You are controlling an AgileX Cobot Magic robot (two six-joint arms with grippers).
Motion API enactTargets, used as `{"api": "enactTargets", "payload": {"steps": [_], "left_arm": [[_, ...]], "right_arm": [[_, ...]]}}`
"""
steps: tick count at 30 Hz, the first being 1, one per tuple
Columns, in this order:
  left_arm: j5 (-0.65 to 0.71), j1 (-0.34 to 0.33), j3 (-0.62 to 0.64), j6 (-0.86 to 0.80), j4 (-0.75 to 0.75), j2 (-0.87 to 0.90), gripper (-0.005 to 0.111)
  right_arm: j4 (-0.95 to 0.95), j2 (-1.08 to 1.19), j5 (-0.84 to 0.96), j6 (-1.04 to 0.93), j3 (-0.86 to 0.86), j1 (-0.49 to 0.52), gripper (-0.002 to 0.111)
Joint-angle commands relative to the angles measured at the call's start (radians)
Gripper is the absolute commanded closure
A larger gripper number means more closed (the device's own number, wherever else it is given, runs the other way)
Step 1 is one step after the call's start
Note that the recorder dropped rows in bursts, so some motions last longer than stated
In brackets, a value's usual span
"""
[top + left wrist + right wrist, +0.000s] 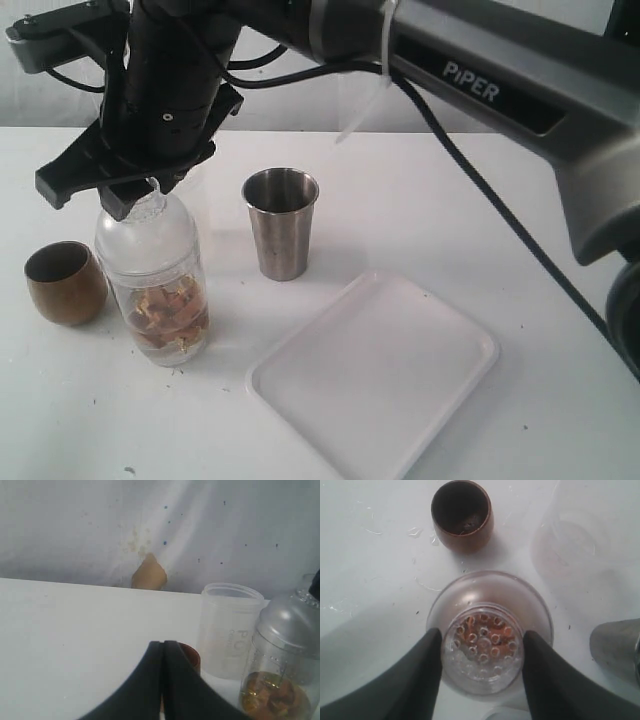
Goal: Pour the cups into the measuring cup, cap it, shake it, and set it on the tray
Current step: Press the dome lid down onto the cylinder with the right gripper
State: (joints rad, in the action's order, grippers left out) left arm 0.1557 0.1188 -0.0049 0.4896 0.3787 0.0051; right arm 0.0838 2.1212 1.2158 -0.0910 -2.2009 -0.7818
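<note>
The measuring cup [155, 300] stands capped on the table, holding brownish pieces in liquid. My right gripper [95, 195] reaches across from the right and is over it. Its fingers [427, 670] press both sides of the domed lid's perforated neck [485, 640]. The brown-gold cup [65, 283] stands just left of the measuring cup, and the steel tumbler [280, 225] to its right. The frosted cup [570, 540] stands behind it. The white tray [375, 375] lies at the front right. My left gripper [163, 644] is shut on nothing, well above the table.
The right arm's grey link [480, 85] crosses above the table's back right. A white backdrop cloth [150, 530] hangs behind the table. Small specks and wet spots [417, 532] lie near the brown cup.
</note>
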Motion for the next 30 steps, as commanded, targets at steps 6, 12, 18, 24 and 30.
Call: {"api": "enactTargets", "payload": {"steps": [6, 12, 18, 24, 30], "left_arm": [[-0.005, 0.005, 0.005, 0.0, 0.004, -0.005, 0.107], [-0.005, 0.005, 0.005, 0.0, 0.004, -0.005, 0.107], [-0.005, 0.005, 0.005, 0.0, 0.004, -0.005, 0.107], [-0.005, 0.005, 0.005, 0.0, 0.004, -0.005, 0.107], [-0.005, 0.005, 0.005, 0.0, 0.004, -0.005, 0.107]], "right_arm": [[-0.007, 0.058, 0.005, -0.01, 0.004, 0.003, 0.108], [-0.007, 0.088, 0.005, -0.01, 0.004, 0.003, 0.108], [0.015, 0.12, 0.005, -0.013, 0.005, 0.003, 0.108], [0.028, 0.115, 0.005, -0.018, 0.032, 0.003, 0.108], [0.039, 0.079, 0.005, -0.02, 0.096, 0.003, 0.108]]}}
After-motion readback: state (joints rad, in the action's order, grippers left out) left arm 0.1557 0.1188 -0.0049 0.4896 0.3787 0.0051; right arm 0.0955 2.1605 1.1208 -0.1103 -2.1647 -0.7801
